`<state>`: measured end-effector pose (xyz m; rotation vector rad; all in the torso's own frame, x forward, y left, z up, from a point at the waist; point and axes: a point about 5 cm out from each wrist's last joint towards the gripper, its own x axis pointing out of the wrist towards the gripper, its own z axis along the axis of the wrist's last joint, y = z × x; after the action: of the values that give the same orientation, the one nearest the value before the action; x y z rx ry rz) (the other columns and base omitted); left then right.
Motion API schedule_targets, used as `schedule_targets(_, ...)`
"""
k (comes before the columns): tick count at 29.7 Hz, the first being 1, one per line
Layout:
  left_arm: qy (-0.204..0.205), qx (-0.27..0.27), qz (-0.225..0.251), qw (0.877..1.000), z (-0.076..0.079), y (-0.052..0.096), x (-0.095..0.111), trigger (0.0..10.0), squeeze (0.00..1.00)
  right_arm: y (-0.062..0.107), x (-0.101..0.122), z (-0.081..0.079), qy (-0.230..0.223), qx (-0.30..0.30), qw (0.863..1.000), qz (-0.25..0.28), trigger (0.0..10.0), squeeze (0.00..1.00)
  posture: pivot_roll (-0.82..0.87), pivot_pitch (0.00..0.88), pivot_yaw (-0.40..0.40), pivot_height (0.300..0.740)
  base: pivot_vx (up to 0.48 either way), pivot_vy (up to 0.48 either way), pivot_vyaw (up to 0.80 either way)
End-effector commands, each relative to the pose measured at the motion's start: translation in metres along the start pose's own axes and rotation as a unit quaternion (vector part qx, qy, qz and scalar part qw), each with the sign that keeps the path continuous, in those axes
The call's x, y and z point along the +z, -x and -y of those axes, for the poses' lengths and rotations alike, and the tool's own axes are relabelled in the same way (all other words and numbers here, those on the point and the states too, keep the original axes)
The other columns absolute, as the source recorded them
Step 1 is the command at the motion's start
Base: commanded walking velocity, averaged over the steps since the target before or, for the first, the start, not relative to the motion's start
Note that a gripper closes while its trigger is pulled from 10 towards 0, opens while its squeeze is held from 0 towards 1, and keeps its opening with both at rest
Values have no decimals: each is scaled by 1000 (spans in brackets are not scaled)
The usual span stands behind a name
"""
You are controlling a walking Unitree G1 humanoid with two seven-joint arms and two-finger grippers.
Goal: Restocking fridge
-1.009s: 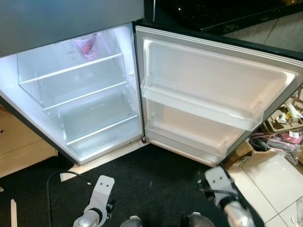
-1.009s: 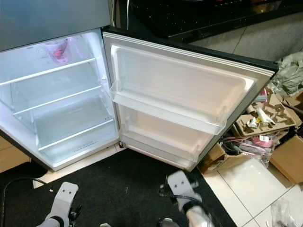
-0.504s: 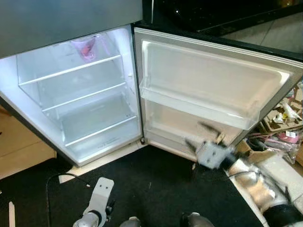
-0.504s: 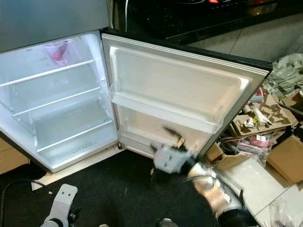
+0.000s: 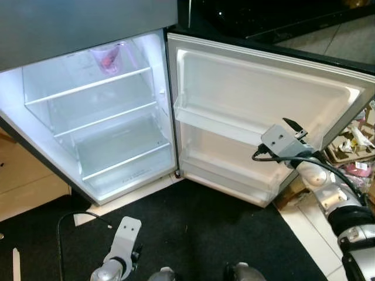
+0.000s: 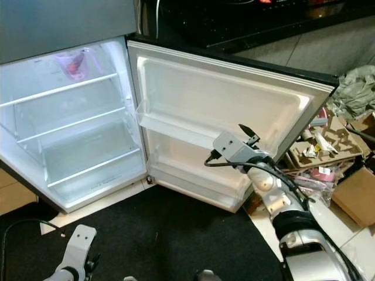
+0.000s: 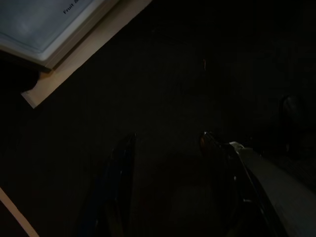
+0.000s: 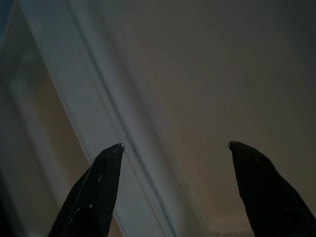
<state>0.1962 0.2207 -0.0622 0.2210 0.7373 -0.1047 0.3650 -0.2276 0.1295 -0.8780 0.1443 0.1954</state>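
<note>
Both eye views look down and forward from the robot's head, standing back from the open fridge (image 5: 99,117) and its swung-out door (image 6: 222,111); they share the lit shelves, the door bins and the black mat (image 5: 193,234), the right eye view taking in more of the cardboard clutter (image 6: 328,146) beside the door. The left wrist view hangs low, facing the dark mat and a corner of the fridge base (very dim). The right wrist view looks along its parted fingers (image 8: 98,192), close against the door's pale inner wall

Black rug (image 5: 193,234), white tiles (image 6: 304,219), cardboard clutter (image 6: 328,146) right
</note>
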Motion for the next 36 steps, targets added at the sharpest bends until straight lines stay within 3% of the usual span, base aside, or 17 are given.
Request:
schedule_targets(1,-4,11,-16,1000,-9,5,-9,10000,0,2,-12,-2,12,24,999,-32,10000,0,-63,156,8,727,0,0,0)
schedule_targets(5,-2,12,-17,1000,-9,5,-10,10000,0,4,-26,11,31,28,996,-76,10000,0,-63,158,7,727,0,0,0)
schedule_targets(11,-1,12,-17,1000,-9,5,-11,10000,0,14,-51,17,31,83,985,-148,10000,0,-62,162,7,727,0,0,0)
schedule_targets(16,-1,12,-17,1000,-9,5,-11,10000,0,19,-61,26,29,66,981,-181,10000,0,-59,163,8,727,0,0,0)
schedule_targets(21,-1,12,-18,1000,-9,6,-12,10000,0,24,-69,23,36,105,975,-195,10000,0,-57,164,8,727,0,0,0)
schedule_targets(26,-2,12,-19,1000,-10,6,-12,10000,0,26,-63,-2,25,217,965,-146,10000,0,-60,163,11,727,0,0,0)
schedule_targets(34,-3,10,-19,1000,-9,6,-12,10000,0,29,-51,-25,18,302,950,-80,10000,0,-62,160,13,727,0,0,0)
schedule_targets(36,-4,10,-19,1000,-9,6,-12,10000,0,30,-22,-33,5,332,943,14,10000,0,-61,160,16,727,0,0,0)
